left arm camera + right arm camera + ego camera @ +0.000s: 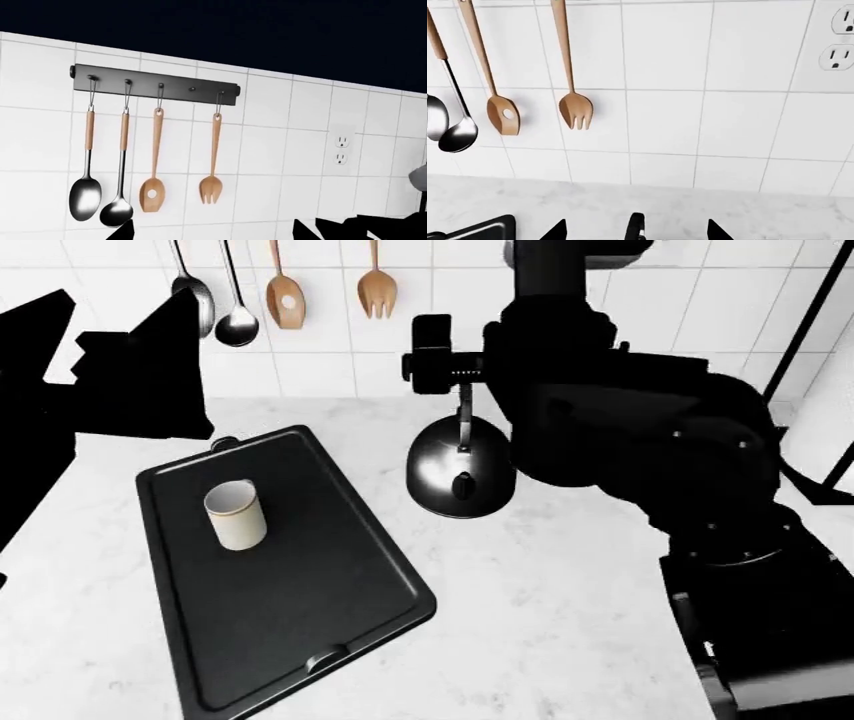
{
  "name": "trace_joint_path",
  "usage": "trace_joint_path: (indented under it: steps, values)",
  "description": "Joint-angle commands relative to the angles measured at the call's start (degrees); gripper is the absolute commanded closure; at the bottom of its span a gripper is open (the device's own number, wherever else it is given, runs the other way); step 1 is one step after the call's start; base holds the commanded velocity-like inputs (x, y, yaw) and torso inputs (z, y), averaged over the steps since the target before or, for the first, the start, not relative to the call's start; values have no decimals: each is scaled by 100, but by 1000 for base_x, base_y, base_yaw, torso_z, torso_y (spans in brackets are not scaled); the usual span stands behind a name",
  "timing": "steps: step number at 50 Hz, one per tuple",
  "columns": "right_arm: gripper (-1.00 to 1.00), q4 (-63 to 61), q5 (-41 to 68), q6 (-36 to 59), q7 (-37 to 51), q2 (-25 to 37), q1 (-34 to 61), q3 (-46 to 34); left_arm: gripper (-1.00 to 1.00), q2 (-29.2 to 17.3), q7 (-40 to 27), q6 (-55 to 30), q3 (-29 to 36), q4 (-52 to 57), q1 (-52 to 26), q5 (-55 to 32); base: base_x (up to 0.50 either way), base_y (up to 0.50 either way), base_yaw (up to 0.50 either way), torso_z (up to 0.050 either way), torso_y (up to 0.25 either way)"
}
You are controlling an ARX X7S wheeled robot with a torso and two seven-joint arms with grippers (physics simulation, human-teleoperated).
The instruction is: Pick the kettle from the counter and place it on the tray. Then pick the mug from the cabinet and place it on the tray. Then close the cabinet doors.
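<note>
Kettle (458,478): on the counter (561,620), near its back edge, just beside the tray's right long side, not on it; handle arches upward.
Mug (235,515): upright on the tray (320,610), toward the end nearer the back edge.
Tray: lies slantwise on the left part of the counter, one short end near the front edge.
Right gripper (461,390): raised in front of and above the kettle, still short of its handle; in the right wrist view the handle (636,226) shows between the two fingertips (555,231), but farther off, so the gripper does not hold it yet.
Left gripper (134,370): raised over the back left corner, facing the wall; spread of its fingers cannot be told.
Step in hand: likely taking hold of the kettle.
Next move: calls for a firm hold on the handle, a lift, then a short carry left onto the tray's bare part, clear of the mug.
</note>
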Motion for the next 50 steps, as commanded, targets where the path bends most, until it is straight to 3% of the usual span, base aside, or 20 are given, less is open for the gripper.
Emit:
trace_joint_path:
  steps: [1, 10, 30, 45, 46, 50]
  values:
    - [-100, 2297, -1057, -832, -1114, -863, 515, -762, -100, -205, -51, 55, -338, 200, 161, -265, 0, 0, 0, 0, 0]
    - [-100, 3457, -1294, -1414, -1565, -1215, 675, -1183, -100, -245, 115, 76, -514, 203, 449, -143, 0, 0, 0, 0, 0]
    - [-100, 4677, 171, -2682, -1781, -1232, 797, -3053, -100, -200, 398, 165, -737, 213, 888, 92, 0, 0, 0, 0, 0]
    - [-100, 5108, 1033, -3201, -1927, -1229, 817, -3984, -100, -153, 519, 212, -755, 218, 1059, 231, 0, 0, 0, 0, 0]
    - [100, 5105, 1060, -3240, -1925, -1224, 814, -4004, -100, -149, 530, 213, -752, 221, 1071, 248, 0, 0, 0, 0, 0]
    - [100, 5019, 1106, -3317, -1792, -1168, 773, -4003, -100, -141, 554, 228, -761, 223, 1111, 270, 0, 0, 0, 0, 0]
